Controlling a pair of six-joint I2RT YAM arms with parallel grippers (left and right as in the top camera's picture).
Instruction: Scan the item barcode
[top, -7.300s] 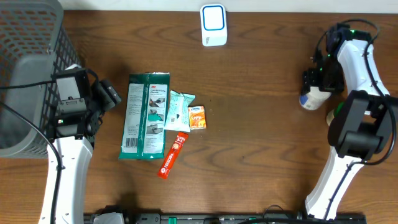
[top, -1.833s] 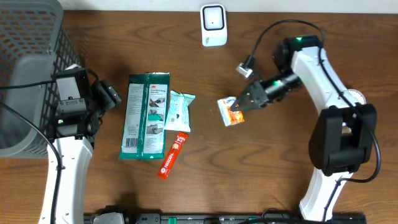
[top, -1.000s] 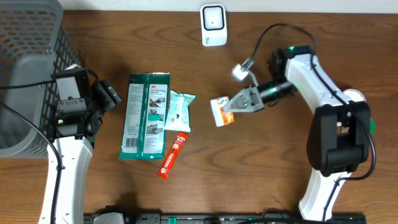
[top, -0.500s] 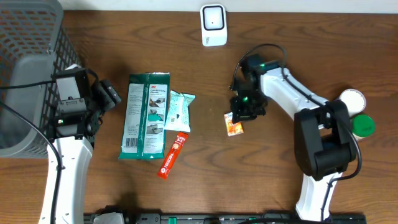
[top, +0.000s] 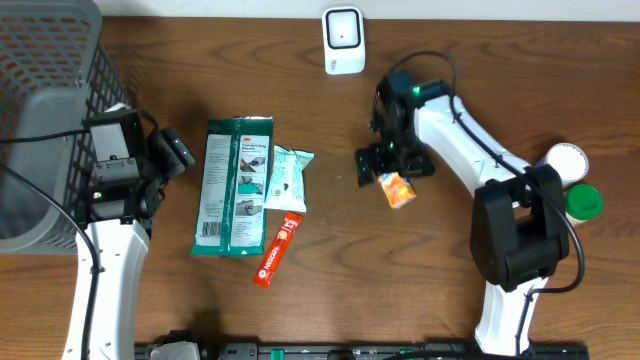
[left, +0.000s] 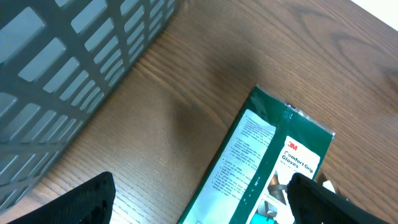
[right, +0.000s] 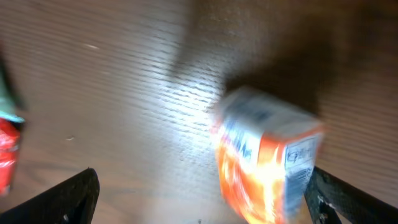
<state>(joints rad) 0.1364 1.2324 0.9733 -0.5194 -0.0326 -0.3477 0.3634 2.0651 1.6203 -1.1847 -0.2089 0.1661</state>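
The item, a small orange and white box (top: 397, 188), is falling towards the wooden table just under my right gripper (top: 391, 168). That gripper is open and nothing is held. In the right wrist view the box (right: 267, 162) is blurred and sits between the spread fingers, close to the right fingertip (right: 348, 199). The white scanner (top: 343, 40) stands at the table's far edge, up and left of the box. My left gripper (top: 170, 152) stands open and empty beside a green glove pack (left: 267, 155).
The green glove pack (top: 237, 187), a pale tissue pack (top: 287, 178) and a red stick packet (top: 278, 250) lie left of centre. A grey mesh basket (top: 40, 100) fills the far left. A white bottle (top: 565, 160) and a green lid (top: 583, 200) sit at the right.
My right gripper has opened and let go of the orange box, which is now falling towards the table slightly to the right of where it was. The left arm has not moved.
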